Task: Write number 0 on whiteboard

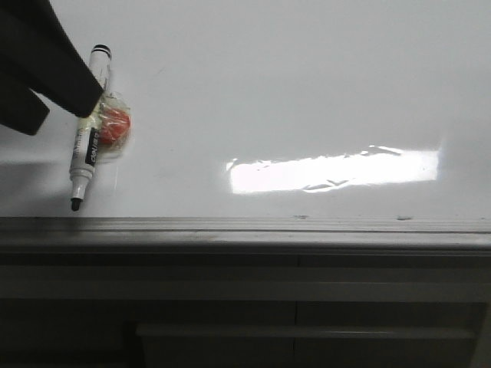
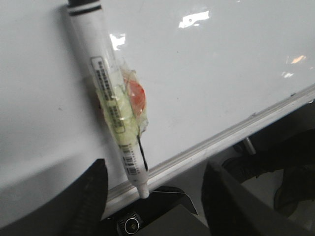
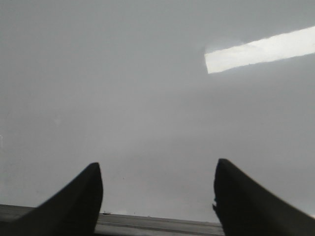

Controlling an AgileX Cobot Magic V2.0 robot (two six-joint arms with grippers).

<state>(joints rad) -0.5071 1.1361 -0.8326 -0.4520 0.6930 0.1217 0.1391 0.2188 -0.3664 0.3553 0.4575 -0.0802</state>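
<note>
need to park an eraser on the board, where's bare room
Most of the whiteboard is bare: everything right of the marker, from the far edge down to the grey rail, including the glare patch. No 0 is drawn yet. The crowded spot is the near-left corner, where the marker with its taped orange piece lies under the left arm's open fingers.

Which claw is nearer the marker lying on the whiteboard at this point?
Left. The left claw is open right over the marker, which lies between its fingers in the left wrist view. The right claw, also open, faces bare whiteboard, with no marker in its view.
</note>
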